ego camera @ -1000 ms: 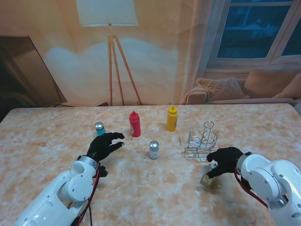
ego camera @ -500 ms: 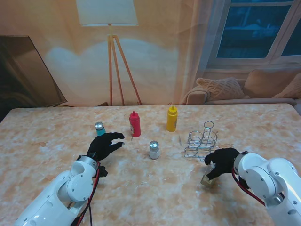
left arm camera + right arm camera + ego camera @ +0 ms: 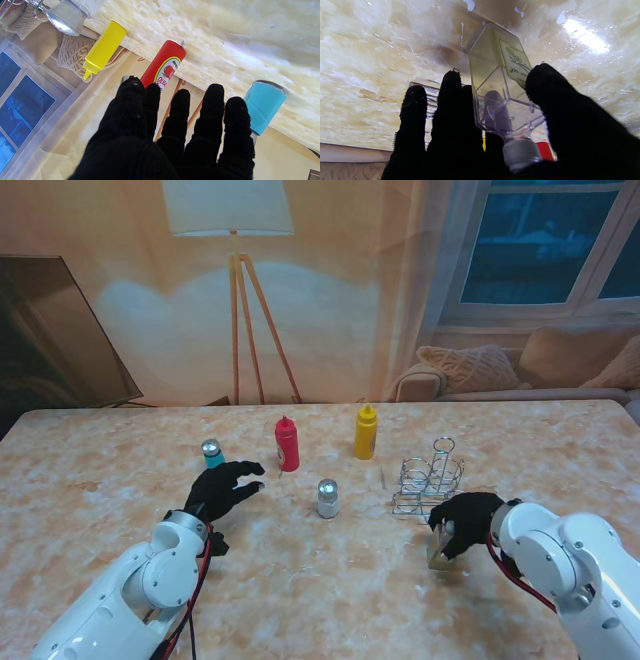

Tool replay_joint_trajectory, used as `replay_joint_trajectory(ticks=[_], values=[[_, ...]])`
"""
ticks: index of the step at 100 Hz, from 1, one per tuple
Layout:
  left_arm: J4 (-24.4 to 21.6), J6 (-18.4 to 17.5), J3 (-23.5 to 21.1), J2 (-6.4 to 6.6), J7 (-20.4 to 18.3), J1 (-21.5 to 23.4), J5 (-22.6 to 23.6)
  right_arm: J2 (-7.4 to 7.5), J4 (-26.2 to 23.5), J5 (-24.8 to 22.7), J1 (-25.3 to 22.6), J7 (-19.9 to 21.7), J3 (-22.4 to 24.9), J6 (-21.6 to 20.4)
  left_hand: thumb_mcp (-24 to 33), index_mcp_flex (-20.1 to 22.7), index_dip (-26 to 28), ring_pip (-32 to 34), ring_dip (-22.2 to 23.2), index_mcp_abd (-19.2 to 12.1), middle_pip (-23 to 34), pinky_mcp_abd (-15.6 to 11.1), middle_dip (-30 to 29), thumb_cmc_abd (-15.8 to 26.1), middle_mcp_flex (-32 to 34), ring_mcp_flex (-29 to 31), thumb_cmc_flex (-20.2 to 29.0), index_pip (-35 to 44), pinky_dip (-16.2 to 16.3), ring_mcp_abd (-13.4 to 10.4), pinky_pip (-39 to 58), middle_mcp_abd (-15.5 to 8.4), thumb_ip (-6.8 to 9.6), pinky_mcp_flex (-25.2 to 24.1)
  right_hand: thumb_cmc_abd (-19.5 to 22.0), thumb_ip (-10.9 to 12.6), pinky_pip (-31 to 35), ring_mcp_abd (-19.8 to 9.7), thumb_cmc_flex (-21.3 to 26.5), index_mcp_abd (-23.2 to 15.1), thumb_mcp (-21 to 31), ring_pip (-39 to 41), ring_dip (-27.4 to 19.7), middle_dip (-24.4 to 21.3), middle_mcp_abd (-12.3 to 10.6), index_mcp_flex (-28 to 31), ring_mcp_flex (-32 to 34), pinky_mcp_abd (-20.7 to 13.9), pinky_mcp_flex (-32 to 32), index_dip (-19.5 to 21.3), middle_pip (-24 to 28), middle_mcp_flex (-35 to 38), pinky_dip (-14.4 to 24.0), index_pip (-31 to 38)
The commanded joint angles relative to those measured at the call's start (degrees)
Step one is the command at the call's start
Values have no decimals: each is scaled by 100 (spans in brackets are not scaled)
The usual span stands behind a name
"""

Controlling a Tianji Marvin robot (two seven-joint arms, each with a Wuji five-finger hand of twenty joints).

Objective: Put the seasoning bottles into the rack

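Marbled table (image 3: 330,580) | wire rack (image 3: 428,477) far right | right hand (image 3: 462,523) grasping clear bottle (image 3: 500,82) | left hand (image 3: 222,489) released, fingers spread near blue shaker (image 3: 212,453)

I see warm, even light on the table (image 3: 120,470), soft shadows under my arms. Strong glare glints off the table well away from its edge in the right wrist view; close fingers (image 3: 452,105) look blurred.

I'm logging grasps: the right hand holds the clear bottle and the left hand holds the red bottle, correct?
Not quite. The left hand holds nothing; the left wrist view shows its fingers apart, short of the red bottle. The right hand does hold the clear bottle.
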Motion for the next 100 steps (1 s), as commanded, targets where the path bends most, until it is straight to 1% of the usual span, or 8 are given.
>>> replay_joint_trajectory(ticks=[1,4,8,13,23,34,69,100], values=[[-23,3,-12,-6,-69,23,21,-52,91,-52,-26,-57,-50,-23,106,62,38,88,200,-30,39,47,54,-83,96,90,99,80,3,0,7,-11,72,-30,-4,-175,213,-151,446,-451,477,359,281,195,-216,276,202,-81,111,380,296,193,179,844],[-24,4,-12,-7,-69,24,20,-59,109,-81,-23,-123,-60,-21,112,65,38,86,199,-36,42,50,54,-87,101,85,90,82,3,8,7,-12,70,-31,-133,-510,244,-203,558,-650,462,540,389,343,-313,299,266,-99,167,336,409,295,217,1206],[-25,5,-13,-7,-69,24,17,-69,138,-101,-15,-215,-74,-16,124,62,37,86,199,-46,40,45,54,-91,94,83,86,81,1,4,5,-10,69,-35,-291,-760,304,-288,708,-964,441,788,517,696,-400,302,369,-125,257,288,505,467,252,1711],[-26,6,-13,-7,-70,25,18,-82,176,-101,-2,-329,-95,6,139,58,36,87,200,-37,43,48,54,-90,101,84,77,79,0,5,6,-11,68,-33,-482,-915,418,-364,918,-1405,423,1088,846,1013,-586,411,554,-186,408,219,533,792,291,2330],[-26,3,-15,-6,-71,26,19,-96,210,-104,16,-442,-132,57,168,61,37,87,198,-37,43,50,54,-98,99,85,59,82,-1,13,8,-14,64,-31,-620,-953,560,-488,1106,-1855,456,1428,1083,1242,-745,649,828,-252,649,216,679,1179,340,2787],[-26,4,-15,-7,-68,26,20,-101,237,-96,41,-488,-157,75,202,59,35,89,199,-37,44,48,54,-97,101,89,36,81,-2,0,8,-18,59,-35,-651,-943,688,-595,1215,-2128,512,1718,1161,1344,-891,931,1046,-314,853,197,830,1457,394,3024],[-35,2,-16,-7,-69,33,16,-104,215,-144,82,-523,-103,-32,291,58,36,80,195,-40,36,47,51,-100,92,78,-19,82,-7,0,3,-12,43,-39,-577,-915,705,-598,1212,-2155,519,1805,1089,1290,-867,1118,1152,-292,967,88,827,1601,424,3125],[-29,5,-2,-7,-87,24,-4,-143,98,-158,107,-932,144,-415,362,55,36,79,195,-38,32,54,51,-104,93,76,-61,78,-7,10,0,-5,30,-44,-565,-903,721,-624,1181,-2170,527,1856,1095,1293,-867,1166,1202,-284,1006,98,844,1645,446,3172]])
